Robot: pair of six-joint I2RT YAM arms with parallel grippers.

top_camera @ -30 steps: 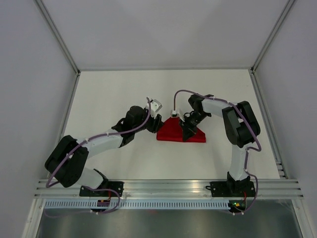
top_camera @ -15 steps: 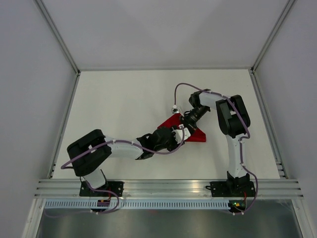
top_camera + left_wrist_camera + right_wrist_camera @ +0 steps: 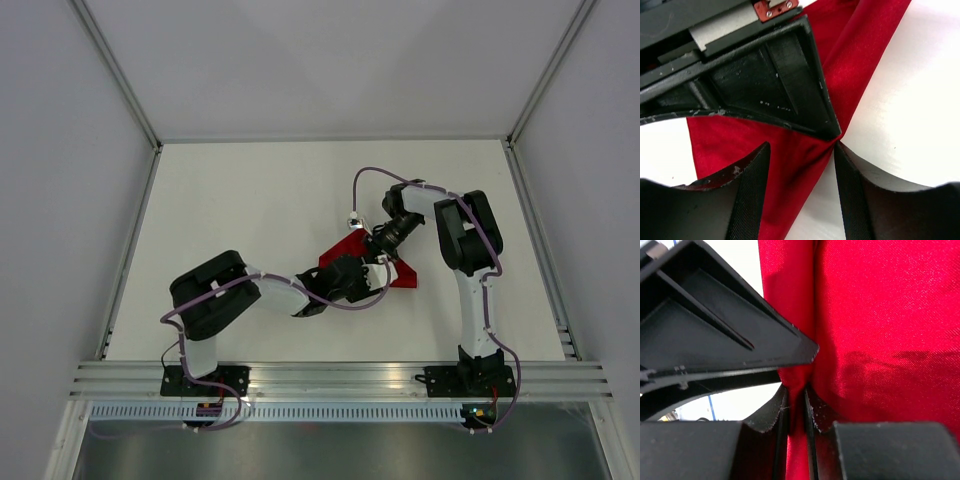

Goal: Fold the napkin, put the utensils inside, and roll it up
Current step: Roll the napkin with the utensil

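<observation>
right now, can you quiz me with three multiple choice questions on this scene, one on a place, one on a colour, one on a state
1. Where does the napkin lie?
A) against the far wall
B) around the middle of the work surface
C) hanging off the near edge

2. What colour is it?
A) deep red
B) blue
C) white

3. What state is the right end effector in?
A) wide open above the cloth
B) shut on a fold of the napkin
C) out of view

Answers:
1 B: the top view shows it on the table, well away from the far and near edges.
2 A: it is red in all three views.
3 B: the right wrist view shows it pinching a red fold.
</observation>
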